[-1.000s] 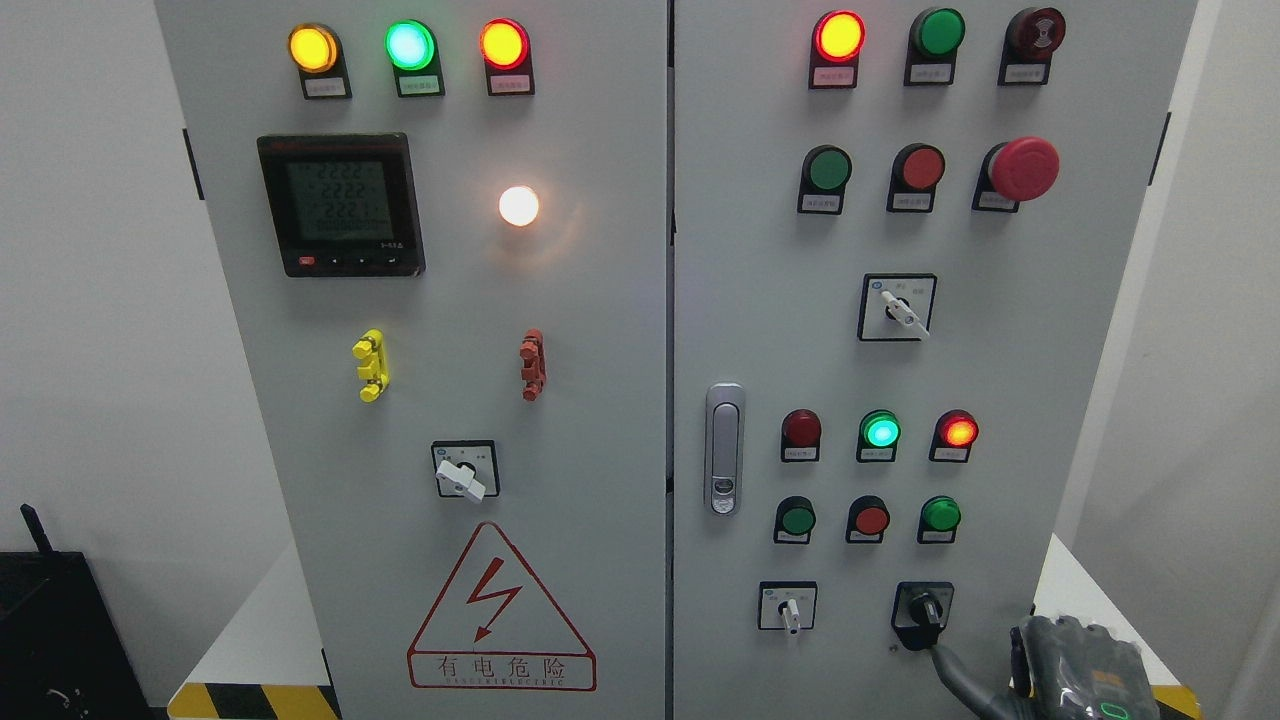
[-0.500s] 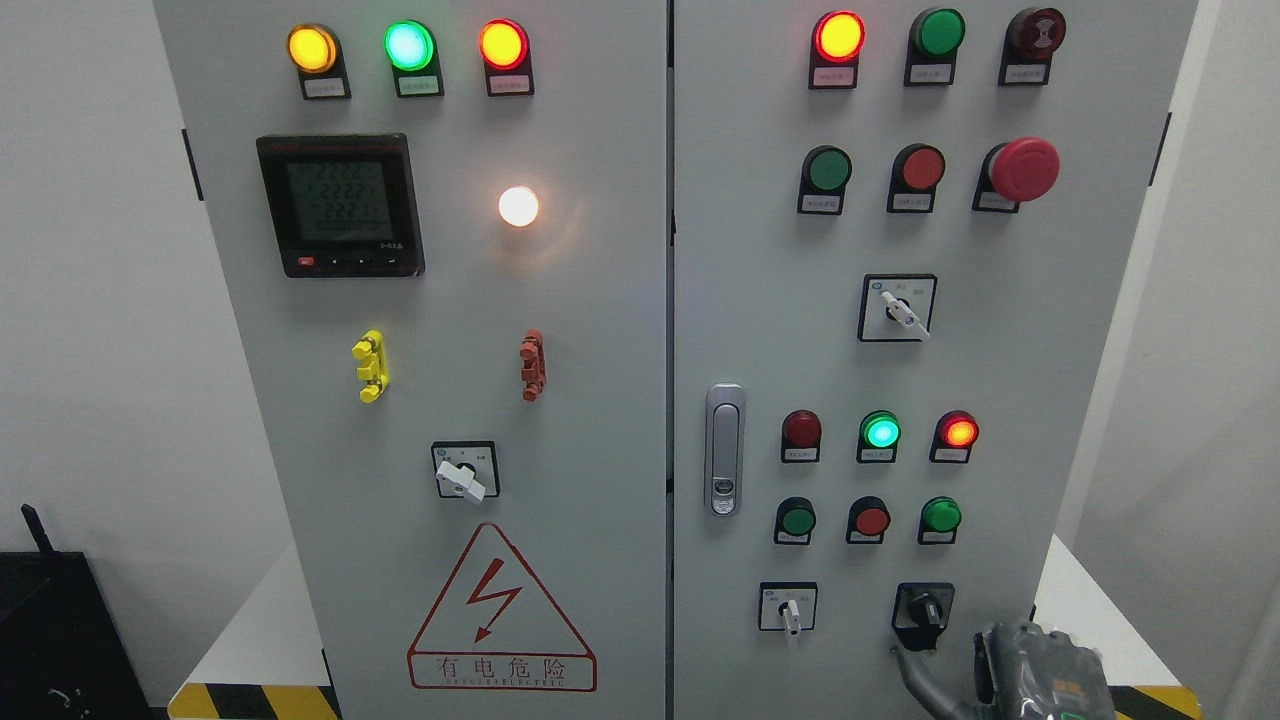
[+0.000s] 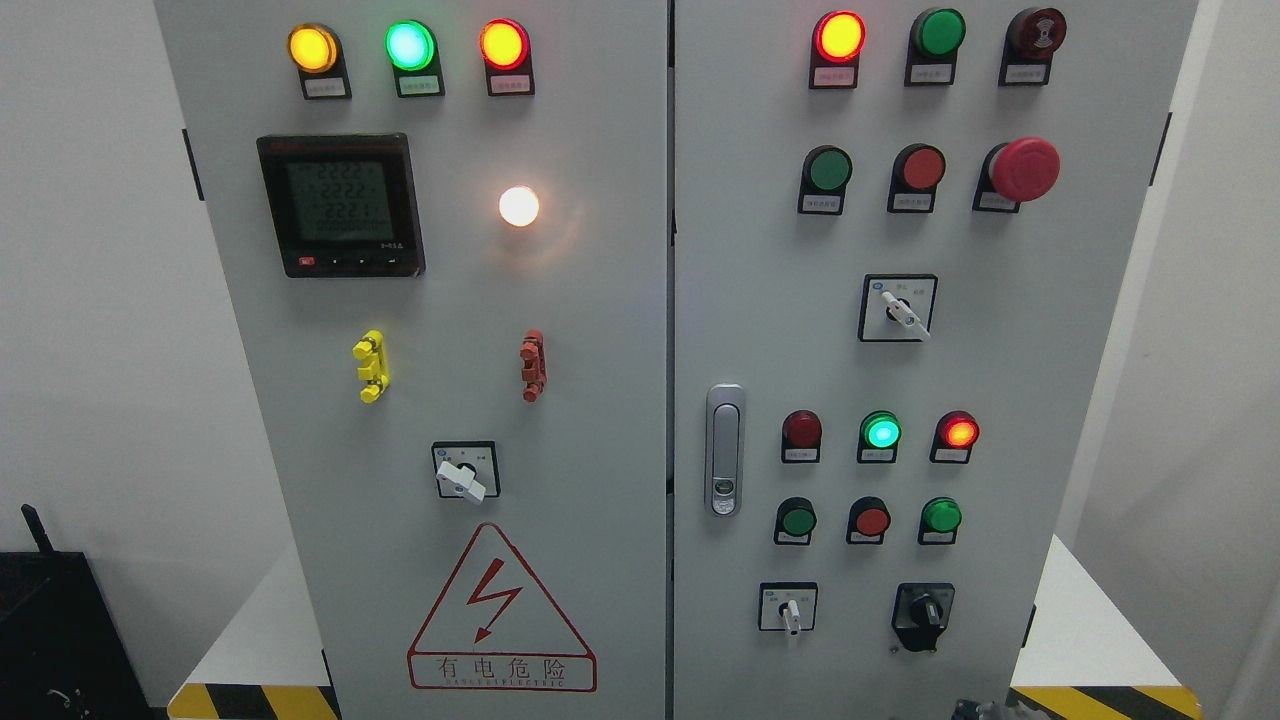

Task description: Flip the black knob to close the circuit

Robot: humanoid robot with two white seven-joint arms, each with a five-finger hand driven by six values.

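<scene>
A grey metal control cabinet fills the view, with a small black rotary knob at its lower right, below a green round button. Only a sliver of a robot hand shows at the bottom edge under the knob; its fingers cannot be made out. Drawing back down, it moves away from that button.

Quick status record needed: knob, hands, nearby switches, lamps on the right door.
black knob: bottom right of the right door, nothing touching it
right hand: only a sliver at the bottom edge, below the knob, apart from it; fingers not visible
left hand: not in view
white selector: left of the knob, handle pointing down
lamps above knob: dark red unlit, green lit, red lit
door handle: left edge of the right door
</scene>
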